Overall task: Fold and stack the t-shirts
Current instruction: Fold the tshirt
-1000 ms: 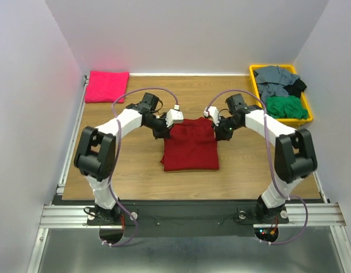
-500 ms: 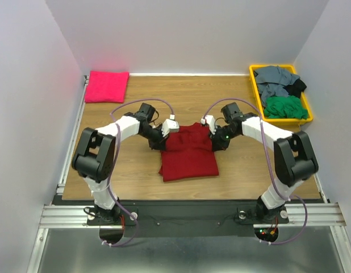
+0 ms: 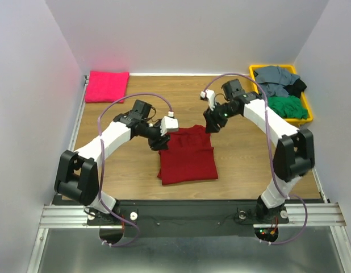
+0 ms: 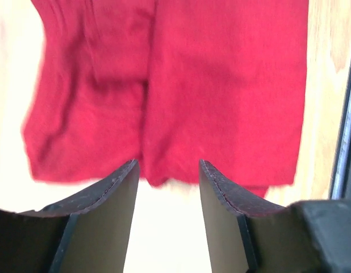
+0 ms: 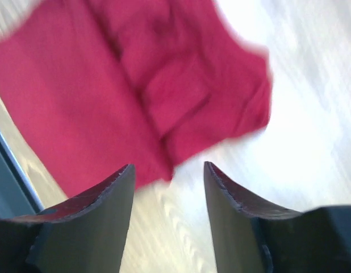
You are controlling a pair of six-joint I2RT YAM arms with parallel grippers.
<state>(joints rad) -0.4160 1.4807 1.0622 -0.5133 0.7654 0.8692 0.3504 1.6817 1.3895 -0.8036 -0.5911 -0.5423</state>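
A robotics lab cell. White walls point(image 3: 192, 34) box in the wood table point(image 3: 243, 165) under the left gripper point(image 3: 158, 142), with a metal rail point(image 3: 187, 213) in front of it.

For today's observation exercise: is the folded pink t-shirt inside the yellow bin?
No, the pink t-shirt lies at the far left, well apart from the yellow bin at far right.

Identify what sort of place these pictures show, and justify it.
Probably a robot lab test cell: plain white walls box in a wooden table, a left arm and right arm are bolted to a metal rail, and a yellow bin holds t-shirts.
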